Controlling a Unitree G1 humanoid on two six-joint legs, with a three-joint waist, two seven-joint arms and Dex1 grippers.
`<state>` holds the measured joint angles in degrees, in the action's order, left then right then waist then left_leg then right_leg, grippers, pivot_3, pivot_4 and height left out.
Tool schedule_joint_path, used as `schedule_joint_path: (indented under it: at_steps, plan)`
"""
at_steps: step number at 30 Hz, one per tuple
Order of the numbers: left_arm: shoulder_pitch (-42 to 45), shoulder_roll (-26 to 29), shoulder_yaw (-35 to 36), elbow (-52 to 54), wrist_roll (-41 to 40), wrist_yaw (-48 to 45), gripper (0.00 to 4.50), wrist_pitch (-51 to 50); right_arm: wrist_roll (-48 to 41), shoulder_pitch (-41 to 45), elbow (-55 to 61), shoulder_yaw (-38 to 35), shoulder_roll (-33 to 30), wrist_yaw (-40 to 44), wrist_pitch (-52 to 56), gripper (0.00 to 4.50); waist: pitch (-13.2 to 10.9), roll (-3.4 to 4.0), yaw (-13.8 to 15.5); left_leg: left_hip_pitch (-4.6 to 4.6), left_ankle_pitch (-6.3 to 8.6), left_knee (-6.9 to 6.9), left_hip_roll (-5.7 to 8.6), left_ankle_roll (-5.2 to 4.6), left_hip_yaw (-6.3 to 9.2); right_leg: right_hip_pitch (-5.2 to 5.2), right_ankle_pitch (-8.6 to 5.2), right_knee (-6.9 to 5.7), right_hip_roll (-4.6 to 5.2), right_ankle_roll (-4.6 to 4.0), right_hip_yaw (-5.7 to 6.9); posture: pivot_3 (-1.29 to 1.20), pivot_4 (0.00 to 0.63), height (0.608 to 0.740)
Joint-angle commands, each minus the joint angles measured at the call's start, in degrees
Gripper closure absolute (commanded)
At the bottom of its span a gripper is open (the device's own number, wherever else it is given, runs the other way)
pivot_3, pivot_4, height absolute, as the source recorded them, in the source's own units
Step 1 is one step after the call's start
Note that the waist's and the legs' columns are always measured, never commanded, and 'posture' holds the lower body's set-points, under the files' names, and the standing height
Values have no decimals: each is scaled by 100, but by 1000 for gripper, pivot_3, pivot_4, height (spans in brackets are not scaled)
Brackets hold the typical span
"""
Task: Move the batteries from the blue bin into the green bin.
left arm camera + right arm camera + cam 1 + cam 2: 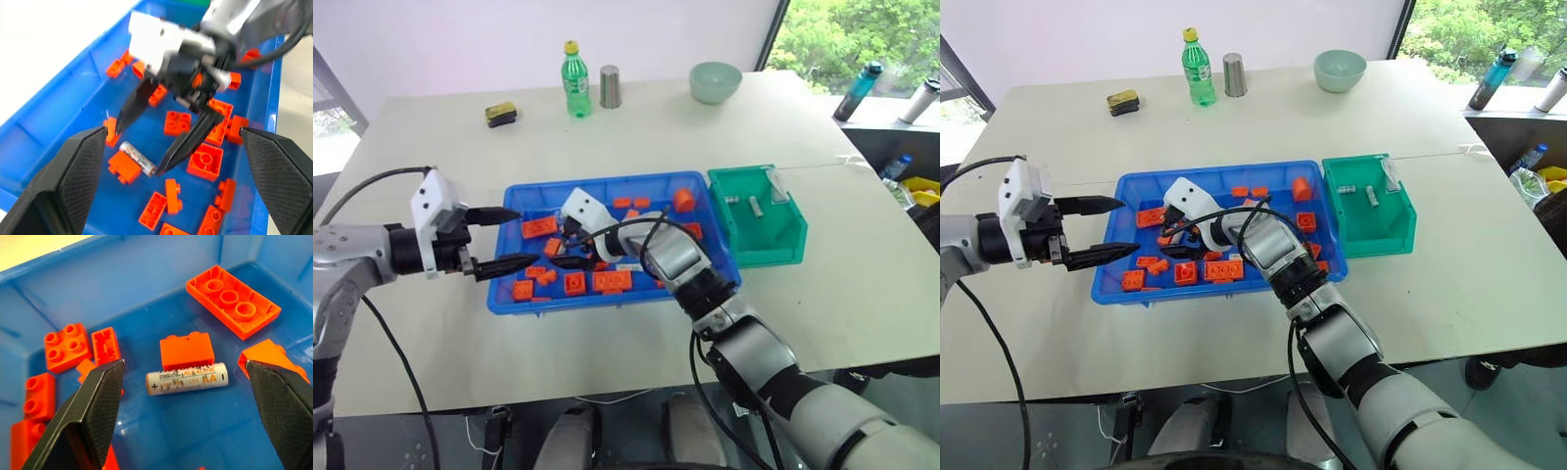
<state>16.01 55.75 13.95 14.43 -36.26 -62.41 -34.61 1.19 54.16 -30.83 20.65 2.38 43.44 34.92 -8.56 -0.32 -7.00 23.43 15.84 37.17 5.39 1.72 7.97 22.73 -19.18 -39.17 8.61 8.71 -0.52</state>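
The blue bin (607, 182) sits mid-table with many orange bricks in it. One battery (188, 378) lies flat on its floor beside an orange brick (187, 350); the same battery (138, 158) shows in the left wrist view. My right gripper (566, 250) hangs open just above this battery, one finger on each side, not touching it. My left gripper (527, 236) stands open over the bin's left rim, holding nothing. The green bin (783, 245) stands against the blue bin's right side, and two batteries (755, 207) lie in it.
At the table's far side stand a green bottle (574, 80), a metal cup (610, 86), a pale green bowl (716, 81) and a yellow-and-black sponge (500, 115). Drink bottles (862, 90) stand off the table at the far right. Bare tabletop surrounds both bins.
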Motion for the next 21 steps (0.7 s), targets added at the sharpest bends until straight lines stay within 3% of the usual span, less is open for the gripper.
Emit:
schedule_joint_path:
  at_steps: [1,11,15,21]
  plan:
    - [61,92,103,55,-28,-22,0,-15,-8,169,-257,-63,71,-44,-250,474,0,0,-2,0,0,0,0,0,0,0,0,0,0,0,0,0,150,727]
    - [66,113,121,79,15,7,0,7,68,165,-780,-66,155,-133,-650,474,1,0,-15,-1,0,0,-1,0,0,1,0,-1,-1,0,0,0,150,727]
    - [154,76,57,24,33,12,0,20,61,157,-707,-43,155,-71,-649,2146,1,0,-12,-1,0,0,-1,0,0,0,0,-1,-1,0,0,0,150,727]
    - [240,-48,-102,-98,90,-14,0,80,28,40,1,-105,-135,20,-323,2236,1,0,-3,-1,0,1,0,0,0,0,0,-2,-1,0,0,0,150,727]
